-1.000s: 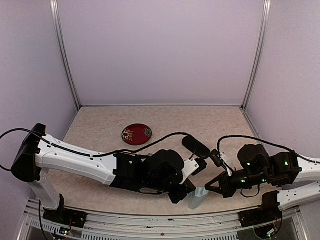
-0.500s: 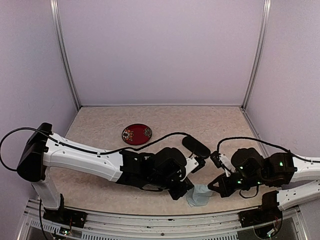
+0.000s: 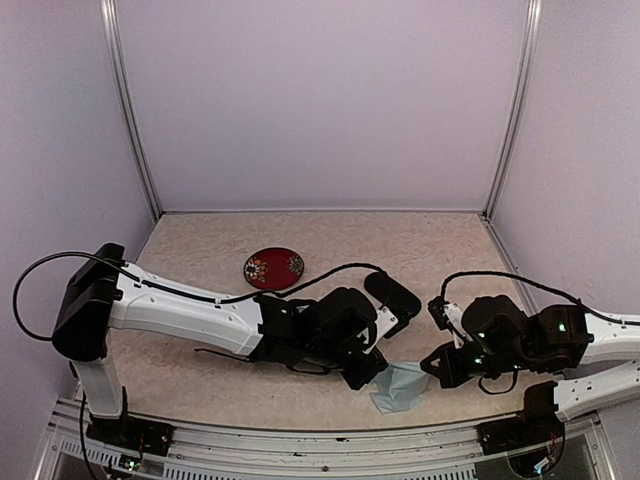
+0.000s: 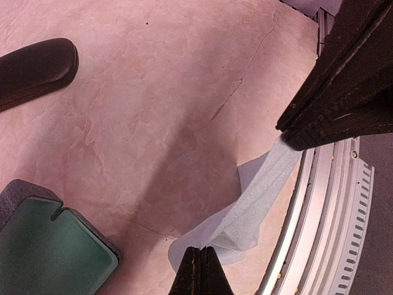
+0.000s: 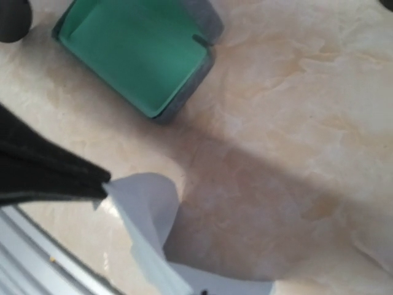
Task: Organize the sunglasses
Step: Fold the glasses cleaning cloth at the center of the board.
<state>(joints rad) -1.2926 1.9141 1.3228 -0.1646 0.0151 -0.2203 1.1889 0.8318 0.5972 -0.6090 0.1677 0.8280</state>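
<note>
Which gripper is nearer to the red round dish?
Left. The left gripper is below and right of the red round dish in the top view; the right gripper is farther right.

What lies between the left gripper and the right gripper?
A pale blue cloth, stretched from the left gripper to the right gripper, jaws shut on its ends; the left wrist view shows it.

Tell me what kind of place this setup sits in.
Most likely a robotics lab test cell: plain lilac wall panels framed by aluminium posts, a marble-patterned tabletop, and a left arm and a right arm bolted at its near edge.
</note>
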